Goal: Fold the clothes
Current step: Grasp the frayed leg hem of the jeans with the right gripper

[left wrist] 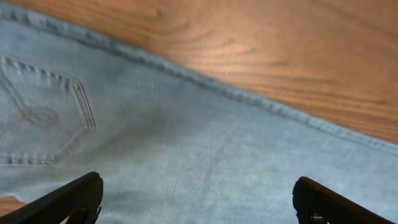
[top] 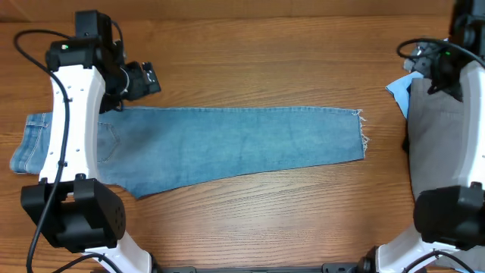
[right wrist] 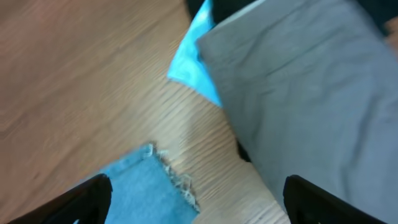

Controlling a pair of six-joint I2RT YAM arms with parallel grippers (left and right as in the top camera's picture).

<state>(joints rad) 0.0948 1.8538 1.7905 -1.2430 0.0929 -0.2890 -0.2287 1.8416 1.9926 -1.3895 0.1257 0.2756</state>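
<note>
Light-blue denim jeans (top: pixel 235 144) lie flat across the wooden table, folded lengthwise, waist at the left and frayed hem (top: pixel 362 135) at the right. My left gripper (top: pixel 140 78) hovers by the jeans' upper edge near the waist; in the left wrist view it (left wrist: pixel 198 199) is open and empty over the denim, beside a stitched back pocket (left wrist: pixel 40 118). My right gripper (top: pixel 430 64) is at the far right over the pile; in the right wrist view it (right wrist: pixel 198 199) is open and empty above the frayed hem (right wrist: pixel 177 180).
A pile at the right edge holds grey trousers (top: pixel 443 140), a pale blue garment (top: pixel 399 89) and a black garment under them (right wrist: pixel 244 151). The arm bases stand at the front left (top: pixel 76 216) and front right (top: pixel 447 216).
</note>
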